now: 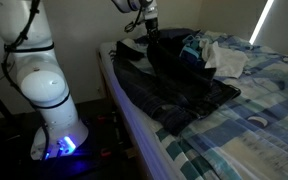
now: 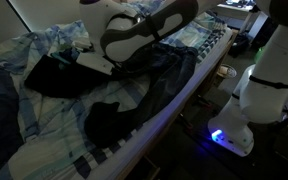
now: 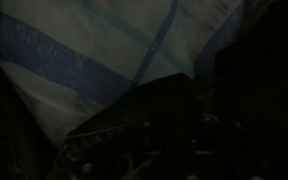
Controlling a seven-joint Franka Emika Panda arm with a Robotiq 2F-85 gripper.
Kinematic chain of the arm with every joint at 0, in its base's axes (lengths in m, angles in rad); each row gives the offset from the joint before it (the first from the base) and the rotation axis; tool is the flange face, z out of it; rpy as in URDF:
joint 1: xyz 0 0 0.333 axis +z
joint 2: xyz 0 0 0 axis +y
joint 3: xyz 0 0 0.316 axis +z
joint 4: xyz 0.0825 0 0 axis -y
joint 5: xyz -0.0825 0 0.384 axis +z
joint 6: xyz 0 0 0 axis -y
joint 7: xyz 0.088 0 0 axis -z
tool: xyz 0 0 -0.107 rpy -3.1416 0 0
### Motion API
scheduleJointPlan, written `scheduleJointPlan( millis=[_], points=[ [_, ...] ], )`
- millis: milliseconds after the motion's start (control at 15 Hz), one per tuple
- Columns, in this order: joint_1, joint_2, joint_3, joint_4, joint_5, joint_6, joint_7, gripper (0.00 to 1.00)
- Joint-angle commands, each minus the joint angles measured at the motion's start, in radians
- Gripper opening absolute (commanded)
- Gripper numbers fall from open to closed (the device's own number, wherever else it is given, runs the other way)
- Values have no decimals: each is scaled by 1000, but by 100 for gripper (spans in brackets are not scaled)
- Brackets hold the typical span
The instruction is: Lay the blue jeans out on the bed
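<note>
While the end effector hangs at the far end of the blue jeans, I cannot tell whether it is clenched on denim (the wrist view is too dark); the jeans lie bunched on the bed. Their long axis runs along the mattress edge, directly below the end effector and away from it.

The blue jeans under the fingers were thick, matt denim with stitched seams. The bed beyond the fingers wore soft, rumpled plaid cloth. The arm's shell looked like smooth, glossy white plastic.
</note>
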Motion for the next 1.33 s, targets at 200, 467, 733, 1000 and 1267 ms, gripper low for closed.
scheduleJointPlan(
  millis=[200, 467, 733, 1000, 1267],
  points=[
    [90, 127, 42, 129, -2, -90, -74, 46],
    [109, 150, 27, 128, 8, -87, -75, 74],
    [88, 132, -3, 105, 21, -62, -56, 99],
    [53, 111, -40, 102, 63, -47, -46, 100],
    [3, 84, -81, 91, 104, -43, -38, 100]
  ],
)
